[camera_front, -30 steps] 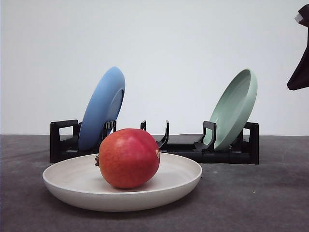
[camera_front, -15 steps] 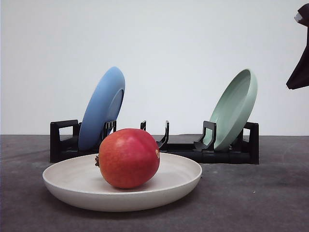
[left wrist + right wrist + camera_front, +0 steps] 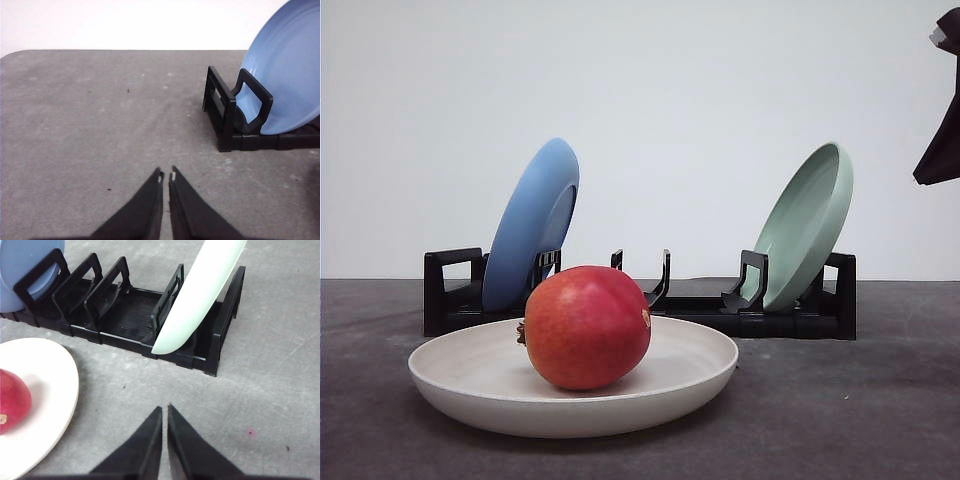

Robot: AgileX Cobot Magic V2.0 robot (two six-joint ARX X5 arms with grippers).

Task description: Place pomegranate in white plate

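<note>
- The grey bench (image 3: 880, 420) carried everything; a black dish rack (image 3: 790, 315) at its back held a blue plate (image 3: 532, 225) and a pale green plate (image 3: 807, 225) on edge.
- The white plate (image 3: 470, 385) lay flat in front of the rack.
- The pomegranate (image 3: 586, 327) rested inside it, calyx nub sideways; the task looked complete.
- The right pincer (image 3: 164, 412), tips pressed together and empty, was nearer, the fruit off to its left side.
- The left pincer (image 3: 166, 176), likewise closed and empty, hung over bare bench beside the rack's blue-plate end.
</note>
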